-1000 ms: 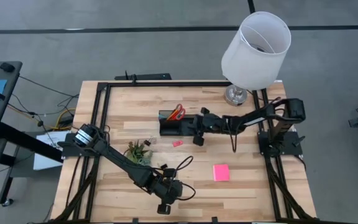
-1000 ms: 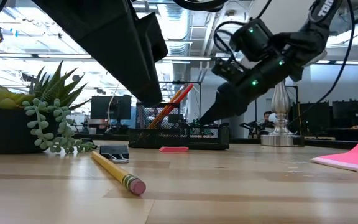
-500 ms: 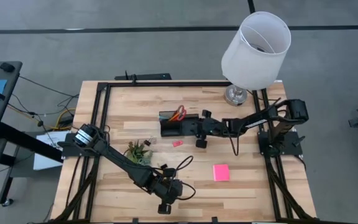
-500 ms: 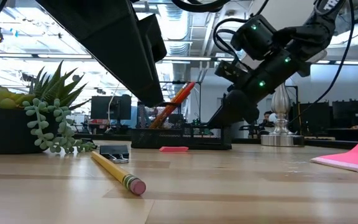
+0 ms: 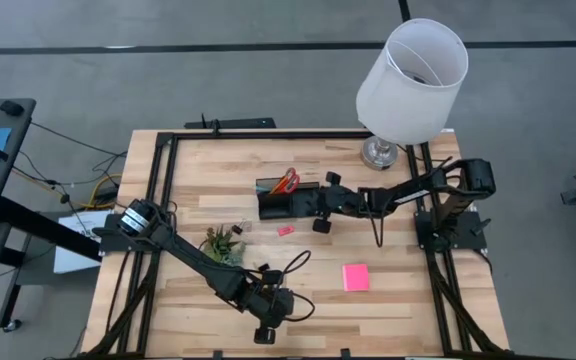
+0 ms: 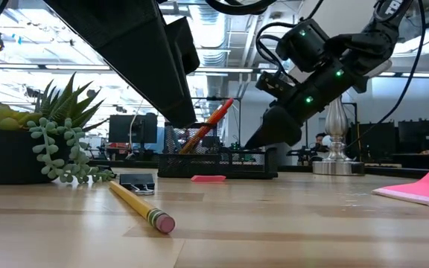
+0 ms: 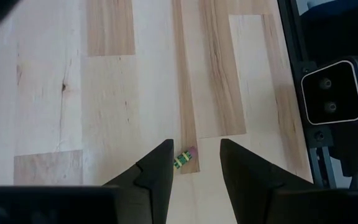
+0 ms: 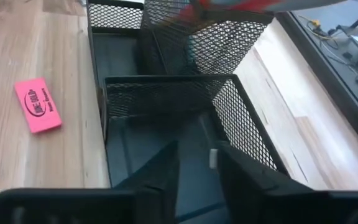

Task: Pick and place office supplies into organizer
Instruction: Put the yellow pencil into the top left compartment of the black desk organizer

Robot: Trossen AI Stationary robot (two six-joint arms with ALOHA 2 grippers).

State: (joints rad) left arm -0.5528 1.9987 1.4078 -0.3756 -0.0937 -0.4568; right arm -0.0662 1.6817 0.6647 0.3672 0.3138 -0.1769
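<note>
Wooden counter point(image 5: 198, 170) nearest me holds a yellow pencil point(image 6: 141, 208) under my spread left pincer point(image 7: 194, 163) — unpicked. Pink sticky pad point(image 5: 356, 277) and eraser point(image 8: 38, 113) wait too. Farther off, my right pincer point(image 8: 194, 163), slightly parted and empty, hovers over the mesh organizer point(image 8: 166, 93) — scissors point(image 5: 286, 182) already inside.

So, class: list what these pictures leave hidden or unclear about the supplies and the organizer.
- High view: the right gripper covers the low end of the organizer.
- Left wrist view: only the eraser end of the pencil shows; the left gripper's fingers hide the rest.
- Low view: the scissors are hard to identify behind mesh.
</note>
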